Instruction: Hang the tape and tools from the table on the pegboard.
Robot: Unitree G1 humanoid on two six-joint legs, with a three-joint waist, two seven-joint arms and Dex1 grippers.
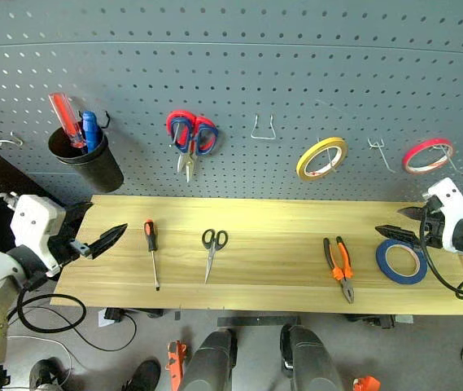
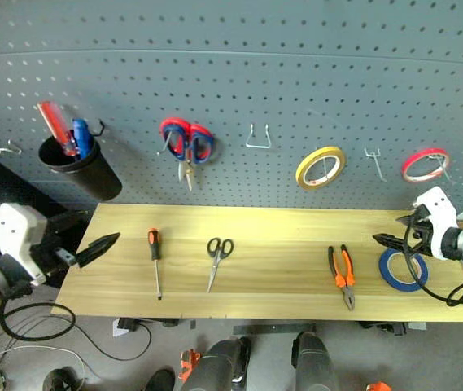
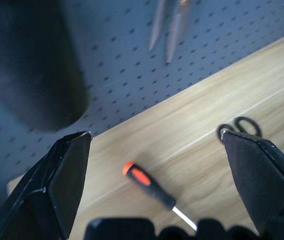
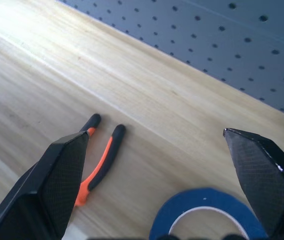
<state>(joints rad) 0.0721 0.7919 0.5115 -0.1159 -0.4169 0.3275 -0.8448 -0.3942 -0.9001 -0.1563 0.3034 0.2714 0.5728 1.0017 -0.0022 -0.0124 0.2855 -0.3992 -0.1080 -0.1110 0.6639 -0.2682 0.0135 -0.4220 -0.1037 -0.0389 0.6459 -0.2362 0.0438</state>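
The left gripper (image 1: pixel 105 238) hovers at the left end of the table (image 1: pixel 280 213), its jaws spread wide and holding nothing. In the left wrist view the two black fingers (image 3: pixel 57 185) frame the screwdriver without touching it. The right gripper (image 1: pixel 402 224) hangs over the right end of the table, jaws equally wide apart and empty, just above the blue tape.

On the light wood table, from left to right, four things lie apart from one another. The slim screwdriver (image 1: pixel 151 248) with an orange-and-black handle lies with its handle toward the wall. The small black-handled scissors (image 1: pixel 211 248) lie closed, blades pointing to the front edge. The pliers (image 1: pixel 339 265), with orange and black handles, lie with their nose toward the front edge. The flat ring of blue tape (image 1: pixel 401 261) lies near the right end.

Behind the table stands the grey-blue pegboard (image 1: pixel 239 73). From left to right it carries a bare wire hook (image 1: pixel 5 140), a black cup (image 1: pixel 87 159) holding a red screwdriver (image 1: pixel 65 118) and a blue screwdriver (image 1: pixel 91 130), red-and-blue-handled scissors (image 1: pixel 190 138) hanging blades down, another bare hook (image 1: pixel 264 129), a yellow tape ring (image 1: pixel 321 158), a further bare hook (image 1: pixel 380 151) and a red tape ring (image 1: pixel 426 155).

Below the table's front edge, black cables (image 1: pixel 68 322) lie on a grey floor (image 1: pixel 426 342).
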